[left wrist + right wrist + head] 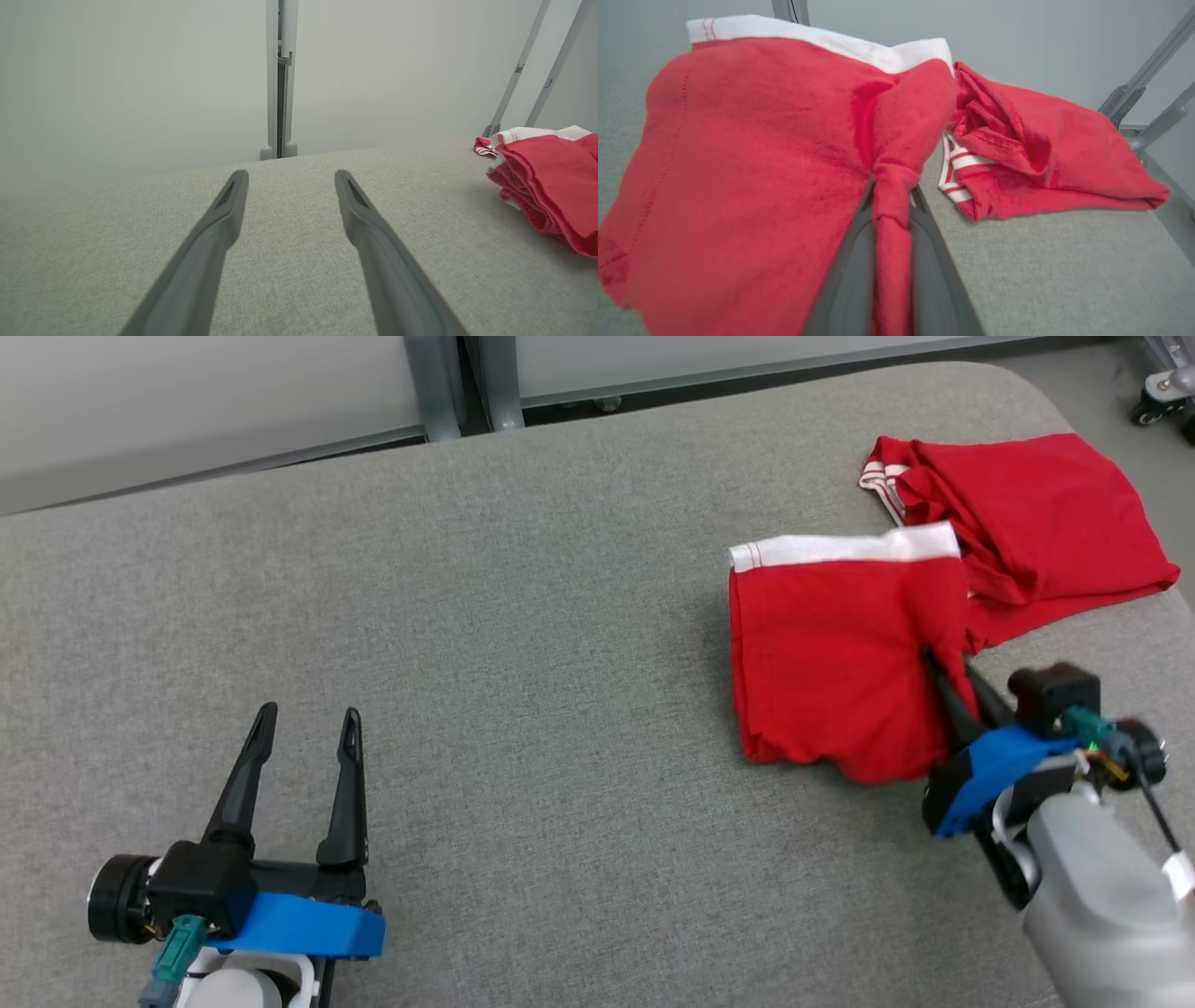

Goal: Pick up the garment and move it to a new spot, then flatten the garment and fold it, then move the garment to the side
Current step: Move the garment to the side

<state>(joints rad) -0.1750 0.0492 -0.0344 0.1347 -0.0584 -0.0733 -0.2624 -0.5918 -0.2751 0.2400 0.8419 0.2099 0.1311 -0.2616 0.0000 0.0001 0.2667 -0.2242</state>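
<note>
The garment (840, 653) is red cloth with white trim, lying folded at the right of the grey table (523, 616). My right gripper (943, 672) is shut on a pinched fold of it at its near right edge. In the right wrist view the garment (747, 177) drapes over the two fingers, a bunched strip caught between them at my right gripper (892, 184). My left gripper (306, 717) hovers open at the lower left, far from the cloth, nothing between its fingers. In the left wrist view my left gripper (290, 176) points over bare table, the garment (551, 182) at the right edge.
The table's far edge runs along pale wall panels with grey metal posts (467, 383). A caster wheel (1158, 392) stands on the floor beyond the far right corner. The table's right edge lies close to the garment.
</note>
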